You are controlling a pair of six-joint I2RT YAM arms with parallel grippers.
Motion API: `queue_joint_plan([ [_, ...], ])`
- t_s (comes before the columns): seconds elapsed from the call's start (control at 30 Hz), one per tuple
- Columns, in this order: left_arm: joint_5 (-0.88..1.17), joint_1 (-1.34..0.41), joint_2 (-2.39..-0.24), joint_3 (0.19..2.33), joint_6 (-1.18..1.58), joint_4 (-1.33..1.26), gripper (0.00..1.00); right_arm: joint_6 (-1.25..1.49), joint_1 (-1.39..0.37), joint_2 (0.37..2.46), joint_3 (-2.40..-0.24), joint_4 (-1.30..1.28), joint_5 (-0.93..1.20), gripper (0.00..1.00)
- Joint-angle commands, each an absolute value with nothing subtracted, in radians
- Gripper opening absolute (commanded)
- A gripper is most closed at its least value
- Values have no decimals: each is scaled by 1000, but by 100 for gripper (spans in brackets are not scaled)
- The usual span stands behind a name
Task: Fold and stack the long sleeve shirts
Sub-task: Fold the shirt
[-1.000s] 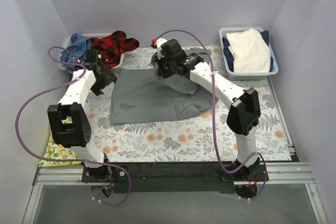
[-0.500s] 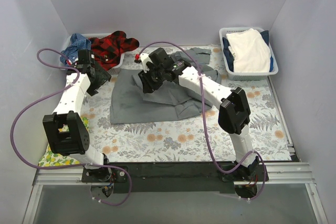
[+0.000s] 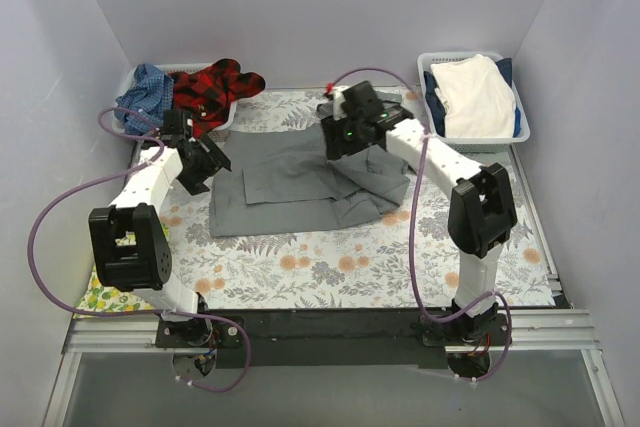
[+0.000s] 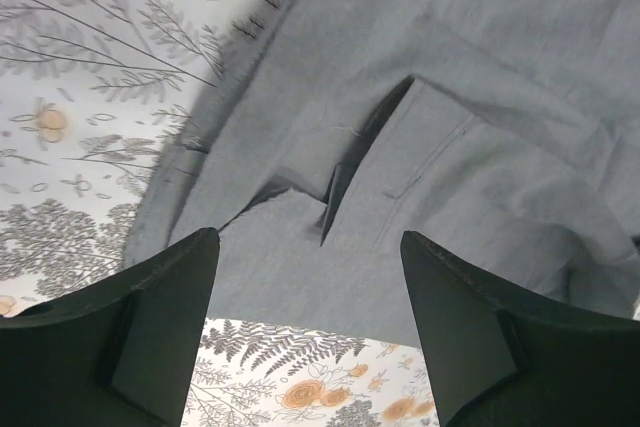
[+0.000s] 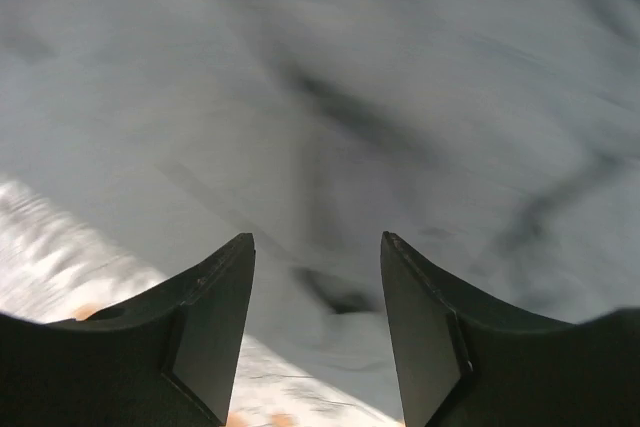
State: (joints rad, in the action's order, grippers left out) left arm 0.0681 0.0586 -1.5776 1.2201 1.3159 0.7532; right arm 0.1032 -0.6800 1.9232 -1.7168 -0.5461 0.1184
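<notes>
Desk [image 3: 330, 267] holds the part-folded grey shirt [image 3: 290, 192]. Left end effector [image 4: 310, 317] and right end effector [image 5: 317, 312]: spread, empty. Grip the seemingly rumpled cloth below the right one squarely.

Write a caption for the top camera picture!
The left gripper and right gripper hang open over a rumpled grey shirt on the flowery table cover.

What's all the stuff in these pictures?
grey shirt: one, grey, mid-table, partly folded.
plaid shirt: one, red-black, in left basket.
checked shirt: one, blue, same basket.
right basket: one, white, far right.
cream cloth: one, cream, right basket.
navy cloth: one, dark blue, under it.
table cover: one, grey-orange ferns, under everything.
lemon cloth: one, yellow, near-left edge.
cables: two, purple, along arms.
left claw: one, black, open above grey shirt's edge.
right claw: one, black, open above grey shirt.
</notes>
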Motion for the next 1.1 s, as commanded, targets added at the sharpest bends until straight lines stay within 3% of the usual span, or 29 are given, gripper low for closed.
queue_joint_plan([
  [0.0, 115, -20, -1592, 1180, 1298, 721, 73, 132, -500, 1945, -1693, -577, -14, 61],
  [0.33, 100, -46, -1667, 1126, 1307, 733, 73, 133, -482, 2244, -2055, -753, -262, 61],
  [0.9, 46, -49, -1784, 1083, 1292, 747, 73, 172, -419, 2256, -2002, -772, -324, 61],
  [1.0, 31, -49, -1784, 1075, 1293, 746, 73, 147, -419, 2255, -1985, -773, -267, 58],
  [1.07, 23, -49, -1786, 1080, 1293, 750, 73, 117, -419, 2235, -1948, -773, -203, 49],
])
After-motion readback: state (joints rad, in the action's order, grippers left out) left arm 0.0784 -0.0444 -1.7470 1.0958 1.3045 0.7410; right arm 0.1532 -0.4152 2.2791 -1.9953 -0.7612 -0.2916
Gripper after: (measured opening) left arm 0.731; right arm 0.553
